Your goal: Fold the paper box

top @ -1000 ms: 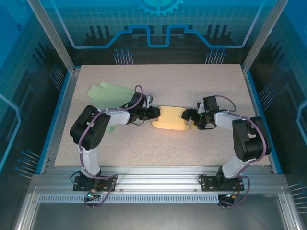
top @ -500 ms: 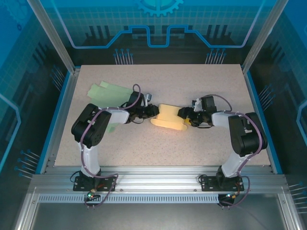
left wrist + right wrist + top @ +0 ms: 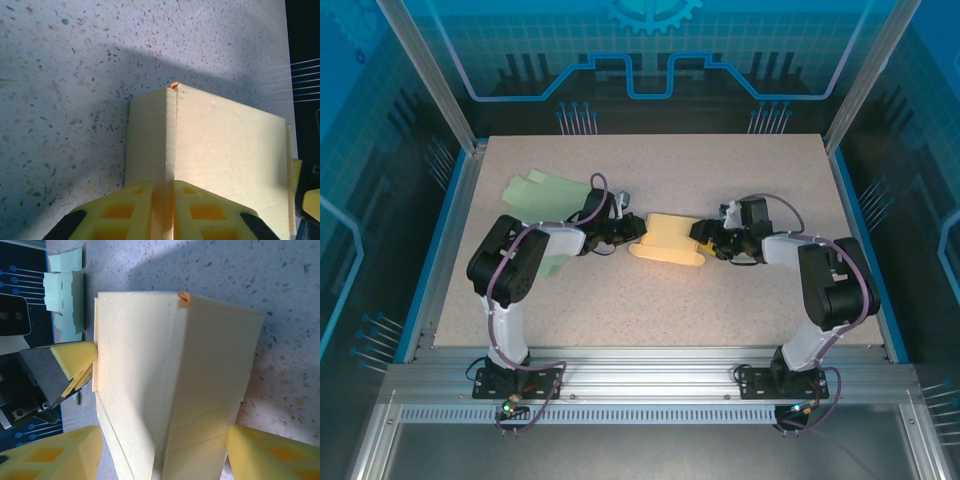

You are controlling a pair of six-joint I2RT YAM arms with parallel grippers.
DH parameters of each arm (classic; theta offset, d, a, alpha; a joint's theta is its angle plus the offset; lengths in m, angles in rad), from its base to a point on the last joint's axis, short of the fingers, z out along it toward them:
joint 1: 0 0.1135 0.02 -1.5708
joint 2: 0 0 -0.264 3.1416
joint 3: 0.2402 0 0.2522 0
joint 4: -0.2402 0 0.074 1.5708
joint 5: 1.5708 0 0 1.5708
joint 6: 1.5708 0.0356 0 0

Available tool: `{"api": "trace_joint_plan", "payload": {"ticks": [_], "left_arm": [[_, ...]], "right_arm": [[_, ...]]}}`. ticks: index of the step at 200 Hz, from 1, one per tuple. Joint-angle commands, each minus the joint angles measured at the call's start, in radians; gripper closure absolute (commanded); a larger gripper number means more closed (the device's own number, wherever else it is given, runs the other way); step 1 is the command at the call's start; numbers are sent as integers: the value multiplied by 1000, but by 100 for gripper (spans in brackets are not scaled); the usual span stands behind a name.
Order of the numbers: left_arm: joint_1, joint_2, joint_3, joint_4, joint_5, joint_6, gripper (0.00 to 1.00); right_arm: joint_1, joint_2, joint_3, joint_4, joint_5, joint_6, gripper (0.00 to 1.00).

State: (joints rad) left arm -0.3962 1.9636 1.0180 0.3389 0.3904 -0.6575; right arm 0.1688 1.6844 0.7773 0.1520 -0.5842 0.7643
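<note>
Two grippers: mine, one at each end of the pale yellow folded paper box (image 3: 665,240).
Box place: middle of the speckled beige table (image 3: 720,310), between my arms.
Box axis: long axis runs left to right, one end toward my left gripper (image 3: 638,232), the other toward my right gripper (image 3: 702,237).
Left gripper: fingers pressed together, pinching a thin panel at the left end.
Right gripper: fingers stand wide, straddling the right end; I cannot tell whether they press it.
Far left: light green paper sheets (image 3: 545,190), well apart.
</note>
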Motion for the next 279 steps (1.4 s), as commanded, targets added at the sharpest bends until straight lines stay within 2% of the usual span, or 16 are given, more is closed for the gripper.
{"api": "trace_joint_plan", "payload": {"ticks": [1,34,69,120,160,183,206,234,257,279], "left_arm": [[-1,50,-38,-88,-5,-24,83],[-1,51,-34,-83,2,-27,83],[-1,52,-33,-79,8,-29,83],[-1,47,-39,-71,10,-29,83],[-1,24,-50,-51,14,-34,79],[3,-6,-52,-42,22,-39,74],[7,-52,-58,-29,21,-41,67],[13,-139,-88,-2,12,-19,48],[13,-240,-142,58,-16,39,35],[11,-347,-244,212,-52,157,30]], "right_arm": [[18,-53,-12,-89,69,-38,31],[19,-49,-15,-102,94,-45,27],[30,10,2,-37,48,-28,26],[41,85,36,112,-64,11,36],[39,85,34,162,-86,33,51],[32,72,23,155,-87,54,60],[24,57,5,159,-95,92,62],[17,4,-9,100,-89,127,63],[18,-69,-16,16,-70,133,64],[17,-149,-13,-90,-43,123,64]]}}
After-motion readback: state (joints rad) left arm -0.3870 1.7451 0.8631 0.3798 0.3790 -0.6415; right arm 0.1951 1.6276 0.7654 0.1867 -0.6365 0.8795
